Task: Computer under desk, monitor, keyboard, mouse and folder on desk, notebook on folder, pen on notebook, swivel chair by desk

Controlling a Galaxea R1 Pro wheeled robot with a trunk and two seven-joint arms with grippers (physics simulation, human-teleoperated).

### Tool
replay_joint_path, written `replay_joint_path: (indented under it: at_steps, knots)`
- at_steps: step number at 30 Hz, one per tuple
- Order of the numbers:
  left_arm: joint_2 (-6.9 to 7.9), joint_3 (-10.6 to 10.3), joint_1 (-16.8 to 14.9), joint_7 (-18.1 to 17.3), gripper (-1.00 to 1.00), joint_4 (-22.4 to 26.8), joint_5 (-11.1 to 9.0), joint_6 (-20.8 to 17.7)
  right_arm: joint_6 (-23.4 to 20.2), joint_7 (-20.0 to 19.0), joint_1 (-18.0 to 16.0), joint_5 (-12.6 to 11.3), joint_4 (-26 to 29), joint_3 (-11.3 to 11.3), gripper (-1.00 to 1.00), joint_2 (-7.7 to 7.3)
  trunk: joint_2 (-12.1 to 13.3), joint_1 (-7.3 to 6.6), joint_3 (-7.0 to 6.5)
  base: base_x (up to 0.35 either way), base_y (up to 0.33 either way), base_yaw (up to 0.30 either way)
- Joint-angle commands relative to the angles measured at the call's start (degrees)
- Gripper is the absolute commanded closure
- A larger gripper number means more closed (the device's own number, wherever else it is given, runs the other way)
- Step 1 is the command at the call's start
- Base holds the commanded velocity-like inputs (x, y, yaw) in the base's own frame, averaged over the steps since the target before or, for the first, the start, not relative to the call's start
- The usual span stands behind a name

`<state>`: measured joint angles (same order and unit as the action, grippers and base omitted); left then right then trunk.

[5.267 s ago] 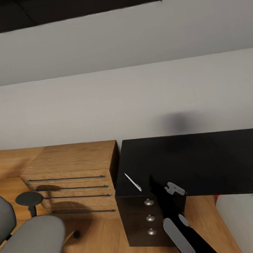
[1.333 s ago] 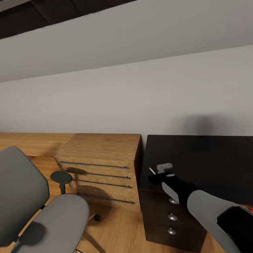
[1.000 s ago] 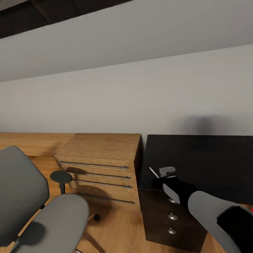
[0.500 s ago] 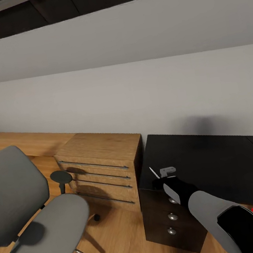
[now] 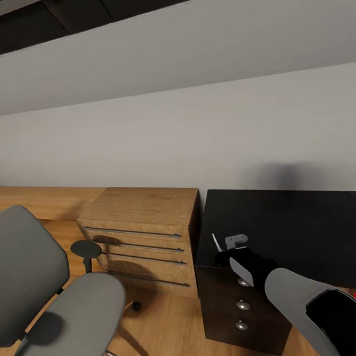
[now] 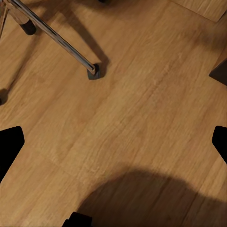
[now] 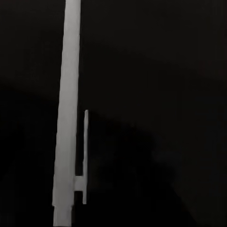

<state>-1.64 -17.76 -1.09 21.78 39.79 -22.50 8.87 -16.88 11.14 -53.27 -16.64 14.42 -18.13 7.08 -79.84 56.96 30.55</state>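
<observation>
One pen, slim and white with a clip, sits in your right claw above the glossy black worktop's near corner, more upright than a second ago. One grey swivel chair stands left. Three drawer knobs. Left claw: spread wide over the wood floor.

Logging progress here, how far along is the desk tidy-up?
Done: the swivel chair seat carries no folder. In hand: the right pincer is at a white pen over the desk corner. Left: the chair stands apart from the desk, beside the wood cabinet.
</observation>
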Motion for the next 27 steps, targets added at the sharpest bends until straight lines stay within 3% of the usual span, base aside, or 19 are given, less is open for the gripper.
replay_joint_path:
  at_steps: [1,10,16,27]
  knots:
    - [0.05,-0.35,-0.05,0.36,-1.0,-0.01,-0.6,0.35,-0.61,0.49,0.0,-0.24,-0.53,-0.6,1.0,-0.05,-0.02,0.0,0.07,0.0,0.0,0.0]
    - [0.05,-0.43,-0.05,0.36,-1.0,-0.01,-0.56,0.35,-0.77,0.46,0.0,-0.24,-0.46,-0.61,1.0,-0.05,-0.02,0.0,0.07,0.0,0.0,0.0]
    - [0.05,-0.43,-0.05,0.36,-1.0,-0.05,-0.56,0.35,-4.53,0.46,0.0,-0.31,-0.04,-0.59,1.0,-0.05,-0.02,0.0,0.07,0.0,0.0,0.0]
    - [0.05,-0.5,-0.05,0.42,-1.0,-0.07,-0.53,0.35,-5.61,0.46,0.0,-0.35,0.08,-0.59,1.0,0.04,-0.02,0.0,0.07,0.0,0.0,0.0]
